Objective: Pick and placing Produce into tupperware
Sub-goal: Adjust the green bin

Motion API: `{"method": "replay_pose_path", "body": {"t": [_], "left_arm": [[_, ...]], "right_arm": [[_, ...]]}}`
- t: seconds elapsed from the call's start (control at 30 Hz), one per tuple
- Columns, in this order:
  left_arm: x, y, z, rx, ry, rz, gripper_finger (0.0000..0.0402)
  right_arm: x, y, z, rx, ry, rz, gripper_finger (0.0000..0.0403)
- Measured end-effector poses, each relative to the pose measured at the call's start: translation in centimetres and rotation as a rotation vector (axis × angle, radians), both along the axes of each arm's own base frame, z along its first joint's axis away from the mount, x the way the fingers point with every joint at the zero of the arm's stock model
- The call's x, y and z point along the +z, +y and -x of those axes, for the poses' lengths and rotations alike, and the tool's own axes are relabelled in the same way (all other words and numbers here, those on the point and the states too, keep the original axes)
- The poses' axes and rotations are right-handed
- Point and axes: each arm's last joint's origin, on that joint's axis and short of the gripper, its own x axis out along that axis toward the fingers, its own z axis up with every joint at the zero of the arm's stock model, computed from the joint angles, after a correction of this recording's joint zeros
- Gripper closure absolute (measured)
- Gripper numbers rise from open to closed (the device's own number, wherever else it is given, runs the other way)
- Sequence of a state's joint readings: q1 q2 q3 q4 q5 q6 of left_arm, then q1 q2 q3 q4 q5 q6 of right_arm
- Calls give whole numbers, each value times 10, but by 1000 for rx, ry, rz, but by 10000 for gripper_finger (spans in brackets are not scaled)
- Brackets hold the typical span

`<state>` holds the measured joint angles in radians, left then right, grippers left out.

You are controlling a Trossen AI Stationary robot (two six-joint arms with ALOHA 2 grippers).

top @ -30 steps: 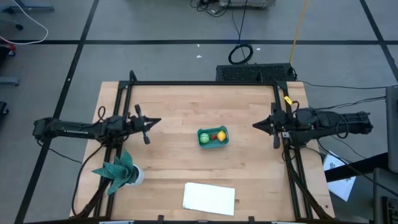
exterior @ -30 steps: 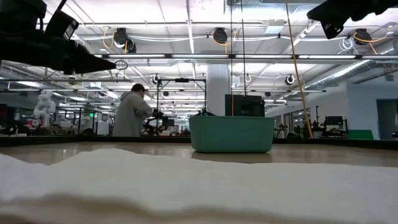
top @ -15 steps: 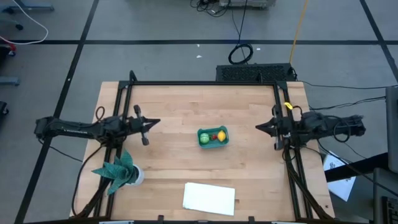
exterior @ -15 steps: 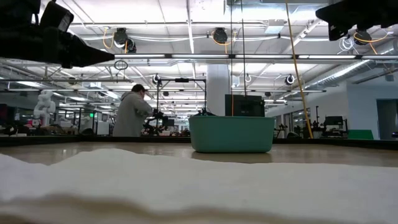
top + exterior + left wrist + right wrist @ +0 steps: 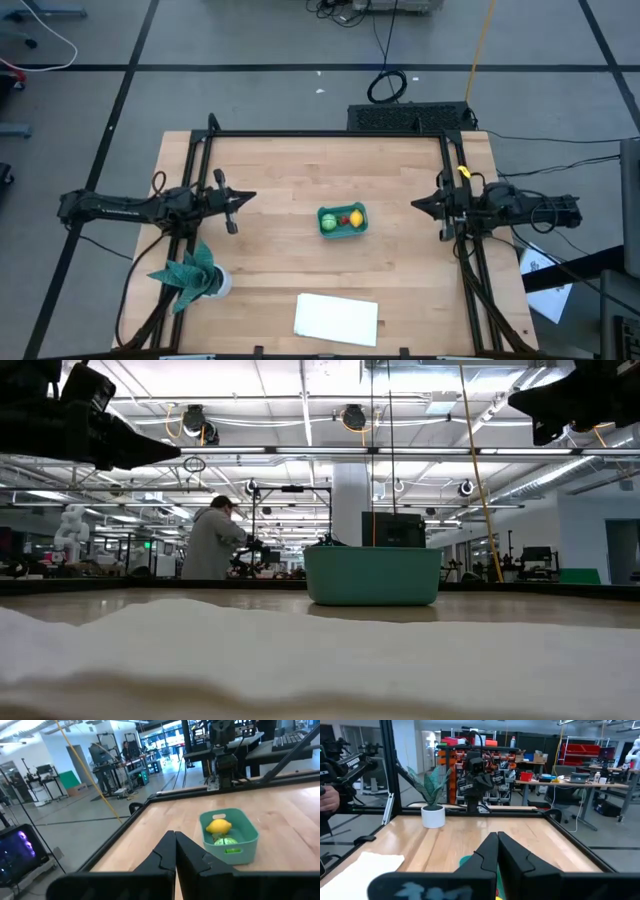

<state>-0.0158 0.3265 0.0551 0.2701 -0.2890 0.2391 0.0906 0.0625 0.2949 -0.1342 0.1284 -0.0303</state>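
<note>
A: Setting: a light wooden table (image 5: 290, 190) framed by black rails, grey floor around it. Level across the top, an open workshop with ceiling lights, and a person (image 5: 210, 540) in a grey top standing at a bench far behind.

B: Where is the tupperware?

A: The teal tupperware (image 5: 343, 220) sits on the table a little right of centre, about midway between the two arms. From table height only its side wall shows.

B: Contents?

A: All three produce pieces are inside it. The green round piece (image 5: 329, 222) is at the end toward the left arm, the yellow lemon (image 5: 356, 218) at the end toward the right arm, and the red piece (image 5: 343, 221) between them. In the left wrist view the lemon and the green piece are visible above the rim; the red one cannot be made out there.

B: Left gripper?

A: The left gripper (image 5: 250, 196) hangs over the left part of the table, pointing toward the container and well apart from it. Its fingers are pressed together, nothing between them.

B: Right gripper?

A: The right gripper (image 5: 416, 204) is at the table's right edge by the rail, pointing inward, also well apart from the container. Fingers together, empty.

B: Other items?

A: A teal leafy plant (image 5: 188, 270) in a white pot stands near the front left corner. A flat white rectangle (image 5: 337, 319) lies near the front edge.
</note>
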Motion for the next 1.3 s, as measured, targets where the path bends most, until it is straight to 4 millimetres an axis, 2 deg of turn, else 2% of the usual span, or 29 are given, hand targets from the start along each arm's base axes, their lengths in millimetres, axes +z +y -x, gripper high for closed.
{"method": "replay_pose_path", "body": {"t": [0.43, 0.8, 0.93, 1.13, 1.3], "left_arm": [[0, 0, 7, -1, -8, 16, 401], [-1, -1, 6, -27, 4, 21, 401], [-1, 0, 7, -12, -15, 82, 401], [12, 1, 2, -4, 8, 166, 401], [19, 0, -10, 1, 69, 198, 401]], "right_arm": [[-27, 0, -4, 1, -21, -36, 403], [-34, 1, -7, 1, -2, -29, 403], [-34, 0, -7, -11, -5, -37, 403], [-38, -1, -14, -80, 50, -50, 403], [-42, -4, -27, -114, 114, -42, 403]]}}
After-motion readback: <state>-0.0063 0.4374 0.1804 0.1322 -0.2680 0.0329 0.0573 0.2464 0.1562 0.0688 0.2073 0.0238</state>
